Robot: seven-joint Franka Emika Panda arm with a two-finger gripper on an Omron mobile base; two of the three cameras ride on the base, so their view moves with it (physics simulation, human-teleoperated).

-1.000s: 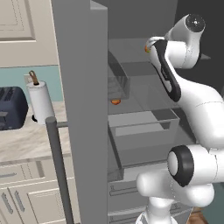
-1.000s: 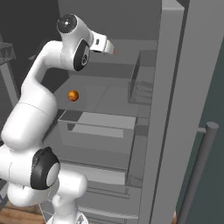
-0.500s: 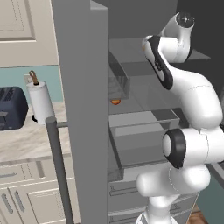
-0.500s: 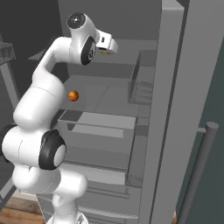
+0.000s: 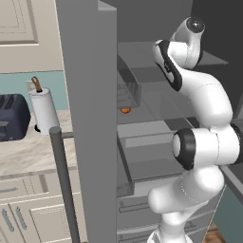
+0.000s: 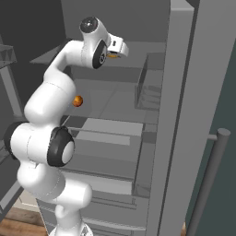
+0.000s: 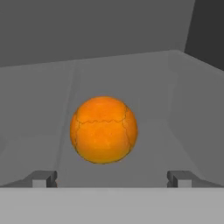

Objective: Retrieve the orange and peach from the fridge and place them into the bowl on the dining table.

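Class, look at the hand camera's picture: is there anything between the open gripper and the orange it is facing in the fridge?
Nothing visible does. The orange sits on the bare grey fridge shelf, centred ahead of the gripper, whose jaws stand wide open on either side of it, not yet touching.

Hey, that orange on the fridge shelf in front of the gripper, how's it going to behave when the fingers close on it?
The orange looks round all over, so a nudge would probably send it rolling along the flat shelf. Its skin looks dimpled and firm, so it likely grips well. The gripper stands open wider than the fruit, so centering should help.
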